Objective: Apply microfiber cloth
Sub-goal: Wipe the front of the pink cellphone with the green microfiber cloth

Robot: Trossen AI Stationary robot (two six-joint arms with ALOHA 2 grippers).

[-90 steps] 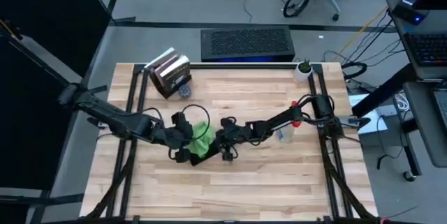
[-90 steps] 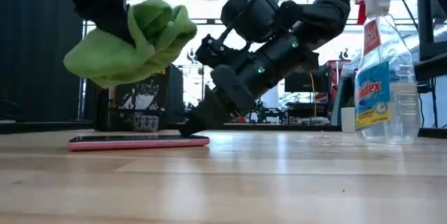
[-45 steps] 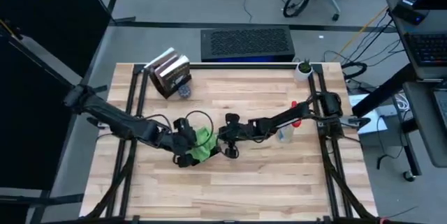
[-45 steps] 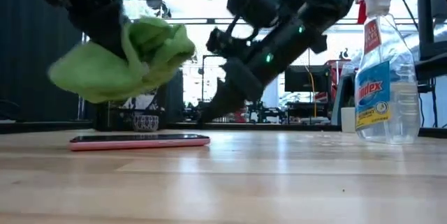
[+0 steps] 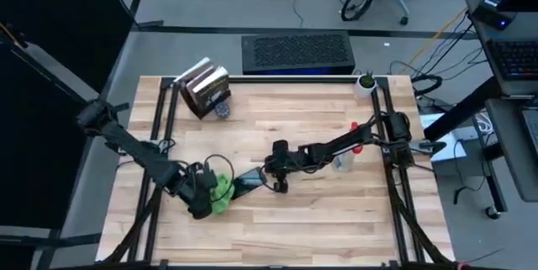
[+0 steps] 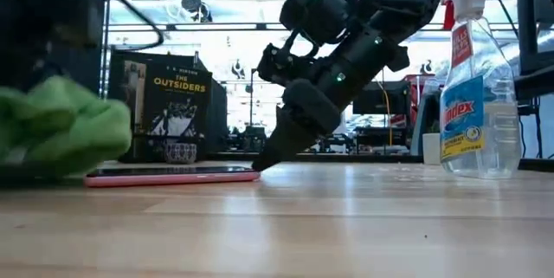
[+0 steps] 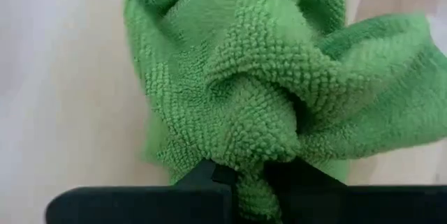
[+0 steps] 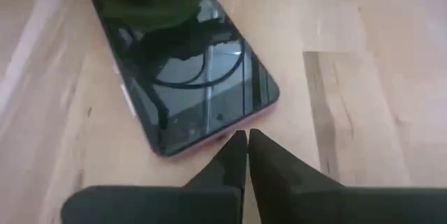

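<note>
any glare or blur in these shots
Right wrist view: the phone screen mirrors cables and overhead lights. Low view: bright backlight from the room behind; the green cloth near the lens looks soft. Left wrist view: the wood around the cloth is washed out.

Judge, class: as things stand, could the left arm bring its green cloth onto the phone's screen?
Probably yes. The left gripper is shut on the microfiber cloth, low beside the phone at its left end. The right gripper is shut at the opposite end, so most of the screen lies bare.
</note>
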